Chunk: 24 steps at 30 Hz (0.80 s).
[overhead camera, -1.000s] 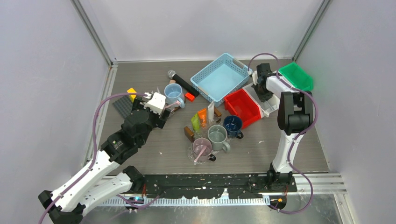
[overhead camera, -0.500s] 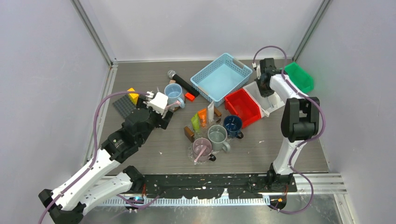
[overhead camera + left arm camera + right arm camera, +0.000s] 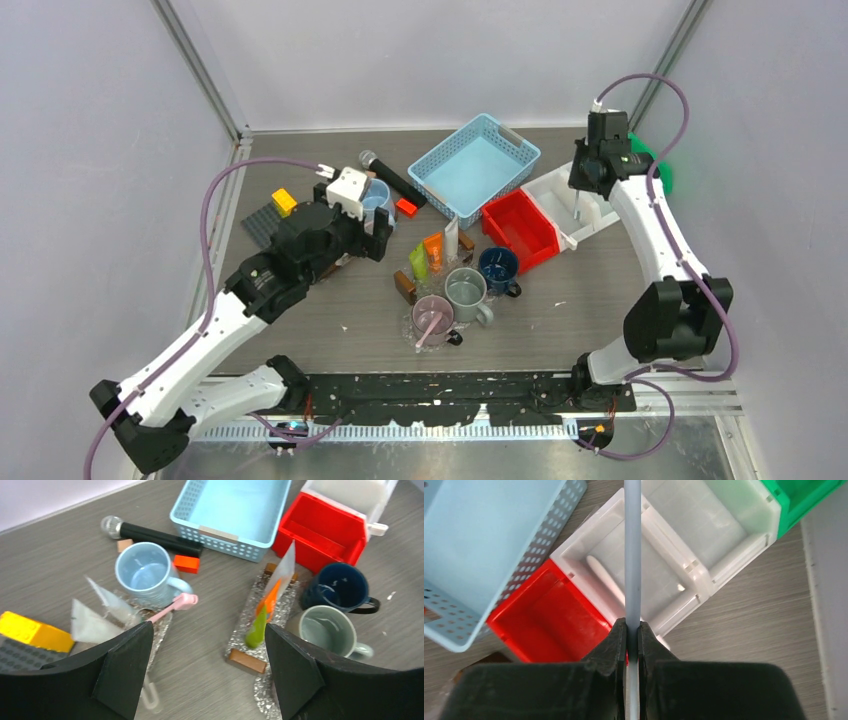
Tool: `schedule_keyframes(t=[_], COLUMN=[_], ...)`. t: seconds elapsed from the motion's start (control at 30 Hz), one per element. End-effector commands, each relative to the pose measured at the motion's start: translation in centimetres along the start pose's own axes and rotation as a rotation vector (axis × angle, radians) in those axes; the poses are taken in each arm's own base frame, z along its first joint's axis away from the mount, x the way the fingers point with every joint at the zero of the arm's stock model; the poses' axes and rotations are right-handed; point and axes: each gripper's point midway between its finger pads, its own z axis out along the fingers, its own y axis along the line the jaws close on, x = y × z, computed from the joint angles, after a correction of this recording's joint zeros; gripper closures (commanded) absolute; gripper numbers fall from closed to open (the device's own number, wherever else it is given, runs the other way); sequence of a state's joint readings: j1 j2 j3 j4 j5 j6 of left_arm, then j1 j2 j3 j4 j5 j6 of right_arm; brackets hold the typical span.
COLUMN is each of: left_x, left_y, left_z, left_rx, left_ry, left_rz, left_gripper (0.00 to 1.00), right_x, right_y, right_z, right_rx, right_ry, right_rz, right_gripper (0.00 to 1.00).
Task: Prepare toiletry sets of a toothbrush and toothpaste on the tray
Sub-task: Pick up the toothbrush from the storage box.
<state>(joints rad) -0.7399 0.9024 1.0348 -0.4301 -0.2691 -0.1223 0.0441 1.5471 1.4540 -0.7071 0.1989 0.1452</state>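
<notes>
My right gripper (image 3: 632,628) is shut on a slim pale blue toothbrush (image 3: 632,555), which hangs above the white bin (image 3: 724,525); from above, this gripper (image 3: 579,190) is over that bin. A slim white item (image 3: 603,579) lies inside it. My left gripper (image 3: 208,635) stands open above the table between a pink toothbrush (image 3: 170,607) and three toothpaste tubes on foil: green (image 3: 256,630), orange (image 3: 268,599), white (image 3: 284,567). The pale blue basket tray (image 3: 520,140) holds nothing. Another pink toothbrush (image 3: 430,326) stands in a pink mug.
A black microphone (image 3: 390,176) lies left of the basket. A red bin (image 3: 515,228) and a green bin (image 3: 662,172) flank the white one. Pale blue (image 3: 145,575), grey (image 3: 465,290) and navy (image 3: 497,265) mugs stand mid-table. A yellow brick (image 3: 283,201) sits far left.
The right arm has risen and stretched up from the white bin, lifting the blue toothbrush clear. The left arm has swung right, toward the tubes, still open.
</notes>
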Motion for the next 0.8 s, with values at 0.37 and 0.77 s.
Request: schedule_keyframes(t=[0.37,0.77], left_x=[-5.7,-7.0], left_y=[-10.9,-17.0], left_z=[3.5,6.8], left_rx=[0.307,0.376], left_ry=[-0.1,-0.135], left_rz=[-0.201,-0.197], left_gripper=[0.18,0.21], right_x=[-1.5,-1.2], right_y=[6.5,9.0], right_z=[-8.8,-12.3], right_rx=[-0.426,-0.616], right_ry=[-0.261,-0.308], right_rz=[0.518,0.817], right_gripper=[0.99,0.99])
